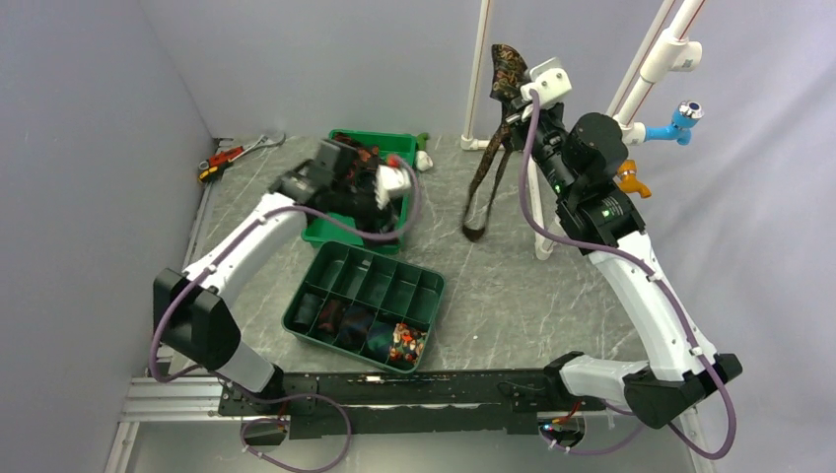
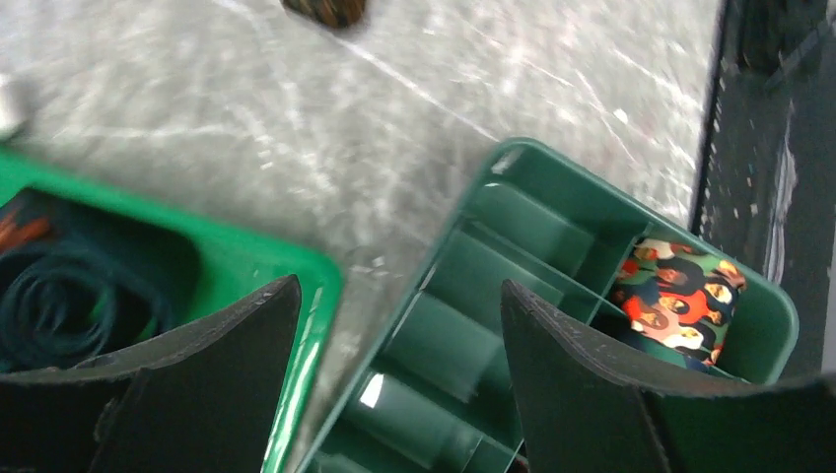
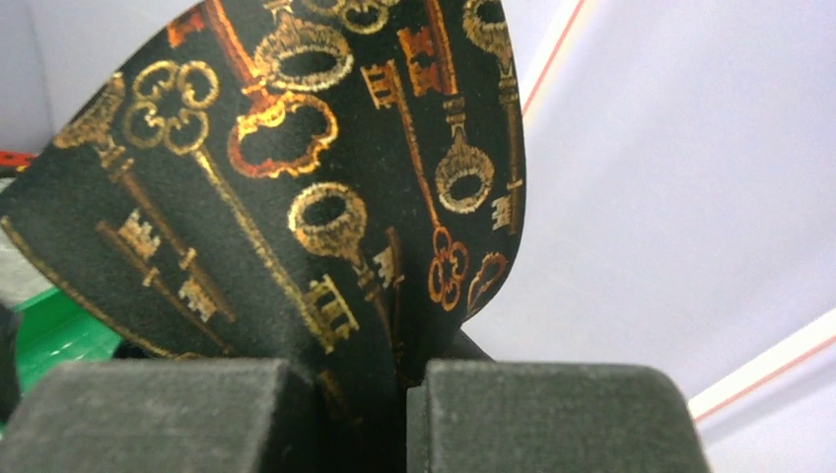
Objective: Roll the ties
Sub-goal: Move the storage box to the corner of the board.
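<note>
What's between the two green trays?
Only bare grey table separates the plain tray from the divided tray, seen in the left wrist view.

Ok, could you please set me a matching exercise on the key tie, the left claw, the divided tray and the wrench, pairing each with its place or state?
Things:
1. key tie
2. left claw
3. divided tray
4. wrench

Places or states:
A. lying at the far left
B. open, holding nothing
C. pinched in the shut right claw, hanging down
D. holds rolled ties in its near row

Pairs: 1-C, 2-B, 3-D, 4-A
</note>
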{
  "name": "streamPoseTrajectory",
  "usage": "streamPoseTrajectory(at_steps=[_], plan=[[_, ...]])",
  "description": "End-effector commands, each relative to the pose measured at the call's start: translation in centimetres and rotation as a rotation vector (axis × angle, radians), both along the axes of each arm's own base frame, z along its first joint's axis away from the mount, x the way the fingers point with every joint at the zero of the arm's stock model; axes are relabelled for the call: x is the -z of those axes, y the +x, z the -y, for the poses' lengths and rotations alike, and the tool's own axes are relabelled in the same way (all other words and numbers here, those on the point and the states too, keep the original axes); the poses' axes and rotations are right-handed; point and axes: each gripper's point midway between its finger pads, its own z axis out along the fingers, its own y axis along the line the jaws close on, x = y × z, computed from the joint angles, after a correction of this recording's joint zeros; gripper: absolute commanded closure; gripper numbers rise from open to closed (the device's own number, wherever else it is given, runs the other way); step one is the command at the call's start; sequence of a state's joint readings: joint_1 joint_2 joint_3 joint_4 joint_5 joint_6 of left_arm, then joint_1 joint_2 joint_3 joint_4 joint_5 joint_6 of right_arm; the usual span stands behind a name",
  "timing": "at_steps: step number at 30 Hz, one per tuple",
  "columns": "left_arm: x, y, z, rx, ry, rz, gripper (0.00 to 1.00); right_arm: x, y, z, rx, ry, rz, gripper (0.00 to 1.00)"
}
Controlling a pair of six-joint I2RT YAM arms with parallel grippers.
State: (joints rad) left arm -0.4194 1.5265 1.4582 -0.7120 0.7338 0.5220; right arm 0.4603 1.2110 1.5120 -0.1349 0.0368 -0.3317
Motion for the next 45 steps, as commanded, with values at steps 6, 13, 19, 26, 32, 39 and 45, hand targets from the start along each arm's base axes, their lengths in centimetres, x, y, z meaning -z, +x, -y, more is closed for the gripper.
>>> streamPoseTrajectory(at_steps=[6, 13, 19, 26, 32, 39, 45], plan=[[4.3, -7.9, 12.9, 0.428, 0.085, 0.232, 0.21, 1.7, 0.9, 5.3, 0.214, 0.049, -0.058, 1.00], [13.0, -10.2, 15.4, 0.537, 0.312, 0.169, 0.24, 3.3, 0.4, 4.8, 0.172, 0.043, -0.118, 1.00], [17.9, -11.3, 7.8, 0.529, 0.521, 0.078, 0.25, 4.1, -0.1, 4.3, 0.131, 0.031, -0.130, 1.00], [19.6, -9.5, -3.9, 0.310, 0.648, -0.021, 0.25, 5.2, -0.2, 3.3, 0.081, 0.039, -0.157, 1.00], [19.5, -8.4, -12.9, 0.211, 0.677, -0.034, 0.25, 6.2, -0.7, 2.7, 0.042, 0.033, -0.190, 1.00], [10.0, -1.7, -3.8, 0.124, 0.331, 0.082, 0.26, 6.2, -0.7, 2.2, 0.017, 0.038, -0.206, 1.00], [9.2, 4.4, 5.5, 0.093, 0.291, 0.135, 0.38, 5.7, -0.6, 3.1, 0.066, 0.064, -0.199, 1.00]])
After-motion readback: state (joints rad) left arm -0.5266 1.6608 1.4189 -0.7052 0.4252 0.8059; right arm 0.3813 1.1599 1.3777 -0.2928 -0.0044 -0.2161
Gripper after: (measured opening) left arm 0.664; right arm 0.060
